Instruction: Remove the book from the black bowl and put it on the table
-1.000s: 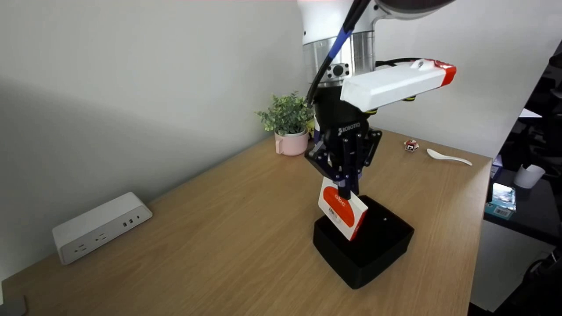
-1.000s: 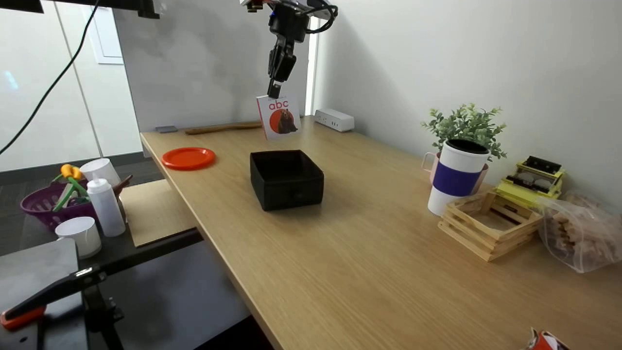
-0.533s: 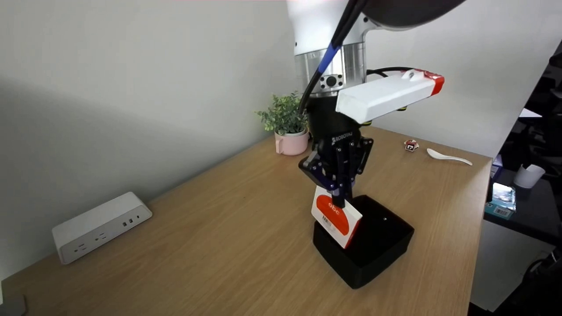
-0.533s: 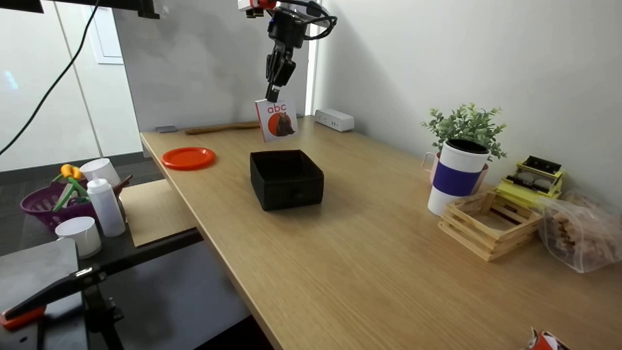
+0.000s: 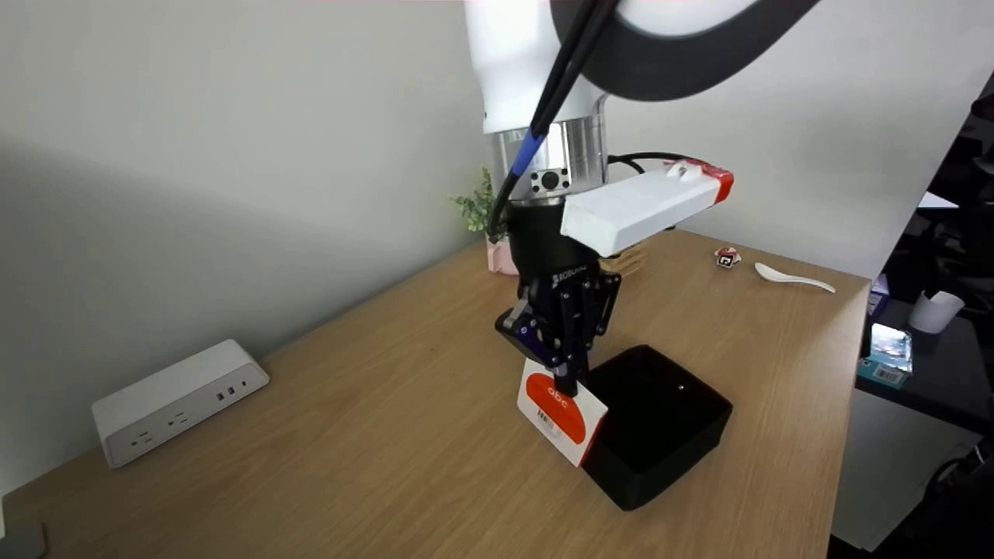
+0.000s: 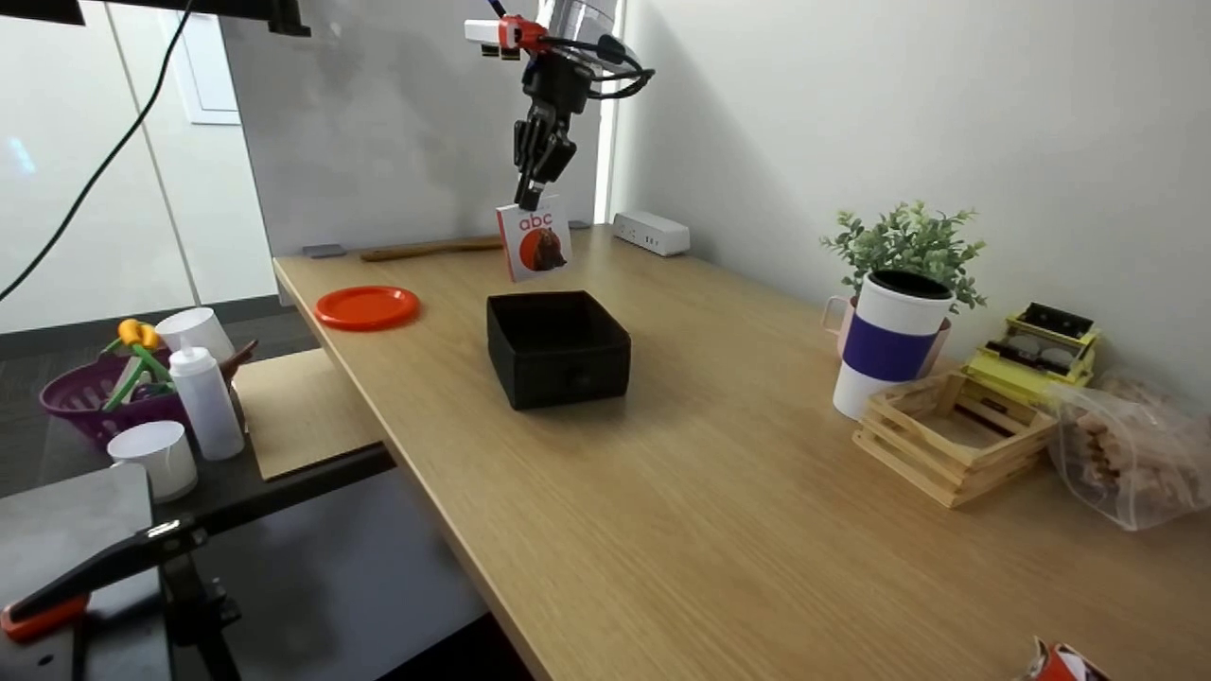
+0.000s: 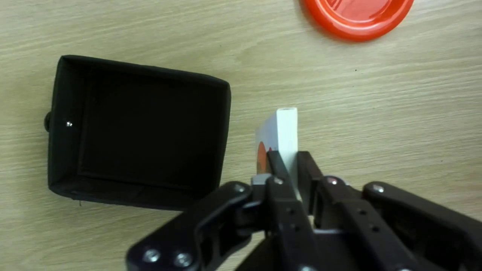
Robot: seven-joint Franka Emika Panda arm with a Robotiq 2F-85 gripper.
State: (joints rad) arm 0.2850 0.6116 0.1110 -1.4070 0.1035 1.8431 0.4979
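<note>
In an exterior view, the plant (image 6: 905, 244) stands just behind the cup (image 6: 886, 352), the crate (image 6: 1003, 460) just beside it, the yellow thing (image 6: 1022, 378) near it, the bag (image 6: 1131, 459) farther from it, and the power strip (image 6: 652, 235), the stick (image 6: 435, 249) and plate (image 6: 367, 308) lie well apart from it.

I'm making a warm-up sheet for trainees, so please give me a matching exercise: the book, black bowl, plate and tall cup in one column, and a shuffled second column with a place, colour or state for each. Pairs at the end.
Column one
1. book
2. black bowl
3. plate
4. tall cup

Column two
A. box-shaped, open-topped, standing on the table
B. white and purple-blue
C. held in the gripper
D. round, red, lying flat

Right pairs: 1-C, 2-A, 3-D, 4-B
</note>
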